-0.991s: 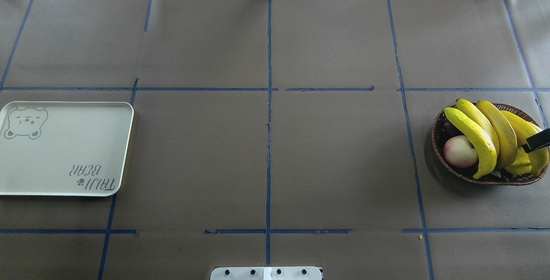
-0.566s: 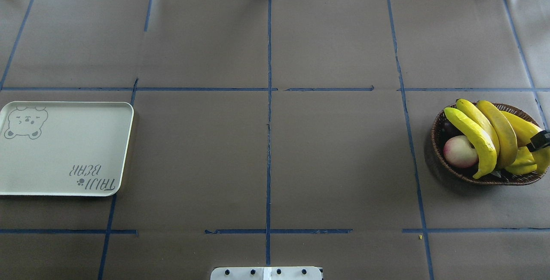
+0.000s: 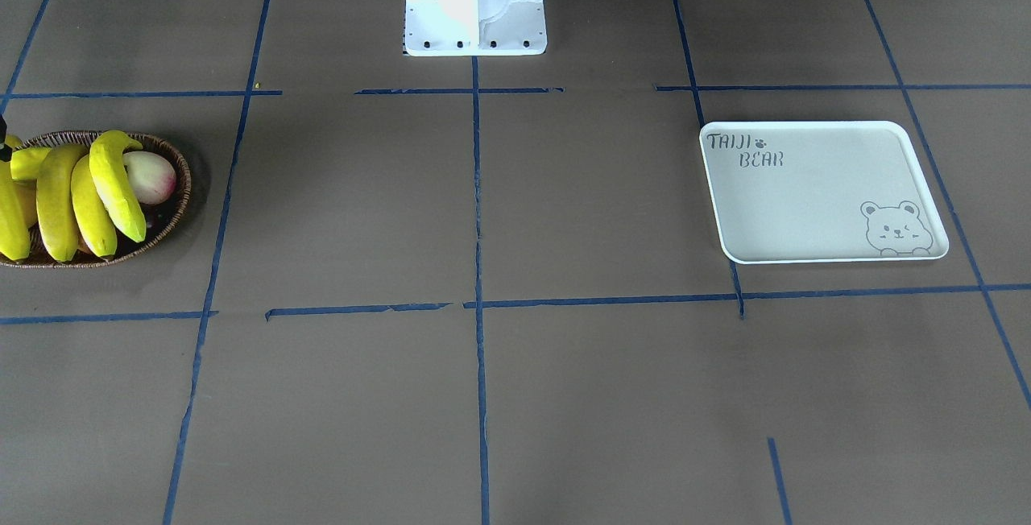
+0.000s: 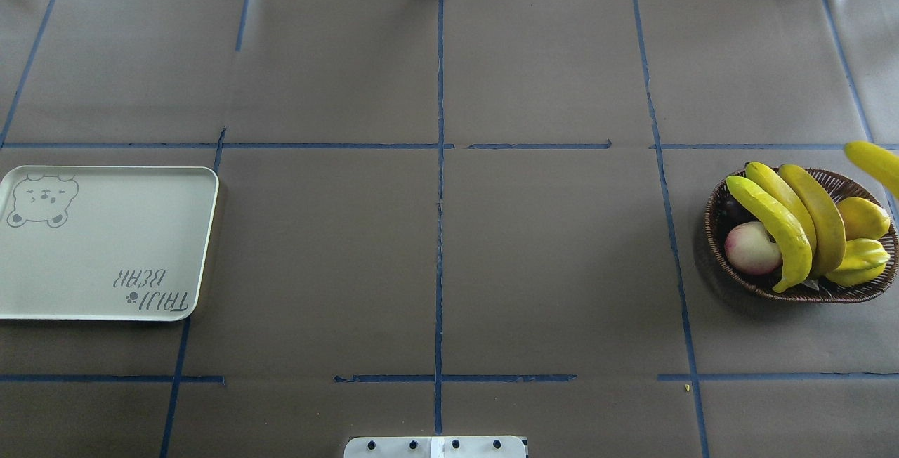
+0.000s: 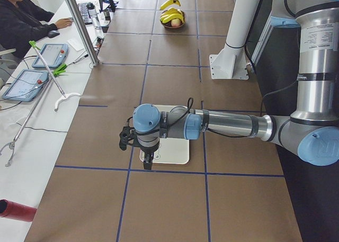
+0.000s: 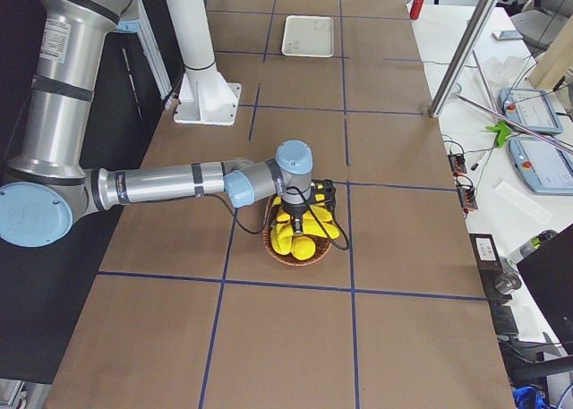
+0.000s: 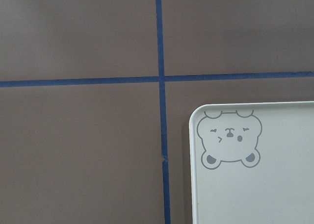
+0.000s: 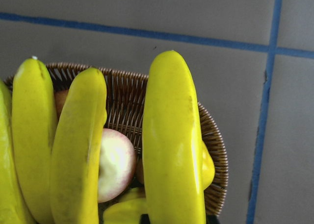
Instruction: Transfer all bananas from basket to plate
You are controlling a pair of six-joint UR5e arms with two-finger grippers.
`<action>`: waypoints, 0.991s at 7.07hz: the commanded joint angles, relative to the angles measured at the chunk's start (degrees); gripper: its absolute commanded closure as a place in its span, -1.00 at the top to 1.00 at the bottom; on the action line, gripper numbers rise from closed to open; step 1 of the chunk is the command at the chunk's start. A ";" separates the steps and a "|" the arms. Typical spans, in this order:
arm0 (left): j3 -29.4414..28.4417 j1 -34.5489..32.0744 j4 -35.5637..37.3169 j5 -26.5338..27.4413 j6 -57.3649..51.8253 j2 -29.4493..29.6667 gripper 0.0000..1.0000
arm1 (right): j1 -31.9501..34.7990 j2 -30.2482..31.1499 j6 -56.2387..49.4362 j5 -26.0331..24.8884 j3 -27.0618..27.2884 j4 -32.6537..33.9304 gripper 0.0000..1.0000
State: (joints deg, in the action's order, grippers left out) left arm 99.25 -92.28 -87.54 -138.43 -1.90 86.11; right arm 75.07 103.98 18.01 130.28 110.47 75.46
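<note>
Your right gripper (image 6: 307, 210) is pinching one banana (image 8: 171, 145) clear above the basket (image 4: 713, 230) — hold that squeeze firm, climb a touch higher over the three bananas (image 4: 776, 223) lying inside, then carry it level across the table (image 4: 449, 268) to the bare plate (image 4: 126, 233) well apart on the left — no swinging, no rush.

Bananas (image 4: 779, 230): bright yellow, plain | basket (image 4: 709, 230): brown woven wicker, darker rim | plate (image 4: 105, 261): white, grey bear cartoon, grey "TAIJI BEAR" lettering | bench (image 4: 548, 261): dull brown covering, blue tape lines forming a grid | round fruit (image 4: 751, 247): pale cream, pink blush | ridged fruit (image 4: 860, 265): yellow-green | robot base (image 3: 475, 2): white.
</note>
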 commanded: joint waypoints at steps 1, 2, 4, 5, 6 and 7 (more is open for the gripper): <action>0.76 0.00 -0.09 -1.91 1.27 0.72 1.00 | 8.85 -2.09 -4.65 2.42 2.02 0.82 -1.00; 2.86 0.78 -1.22 -3.59 6.42 1.60 1.00 | 8.87 -5.59 1.27 7.22 2.21 1.87 -1.00; 4.20 8.48 -13.11 -3.60 27.28 4.33 0.99 | 3.12 -16.20 22.58 9.20 2.47 1.09 -1.00; 3.76 14.53 -23.01 -2.91 40.79 5.99 0.99 | -3.72 -23.31 36.69 8.68 2.65 1.00 -0.99; 3.32 19.81 -31.81 -0.46 51.62 7.48 0.99 | -9.36 -29.65 46.75 5.80 2.56 0.57 -0.99; 2.88 24.82 -37.91 3.48 63.30 10.28 0.99 | -15.24 -32.41 53.73 0.47 3.00 -1.70 -0.98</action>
State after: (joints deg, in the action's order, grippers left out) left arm 102.61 -73.66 -116.82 -138.69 47.40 93.61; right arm 67.02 76.79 61.14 135.71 113.13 75.63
